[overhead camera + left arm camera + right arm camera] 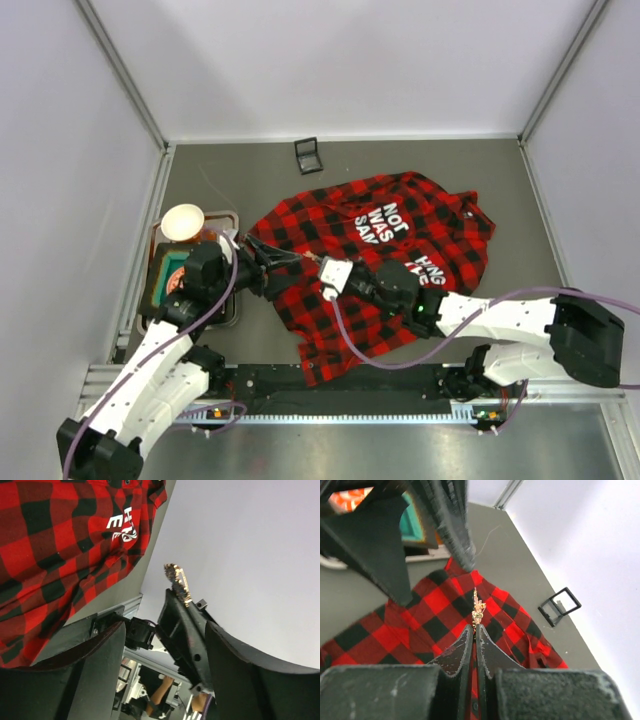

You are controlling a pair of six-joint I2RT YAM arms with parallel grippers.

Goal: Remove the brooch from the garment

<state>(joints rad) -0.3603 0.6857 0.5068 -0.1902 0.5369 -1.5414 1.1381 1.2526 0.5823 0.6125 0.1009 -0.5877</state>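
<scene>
The red-and-black plaid garment lies spread on the table, also in the left wrist view and the right wrist view. My right gripper is shut on the brooch, a small sparkly pin seen edge-on at its fingertips. The left wrist view shows the brooch held up against the white wall, apart from the cloth. My left gripper is open and empty, just left of the right gripper at the garment's left edge. Its fingers face the brooch.
A small black square frame stands behind the garment near the back wall. A tray with a white bowl sits at the left edge. White walls close in the table on three sides.
</scene>
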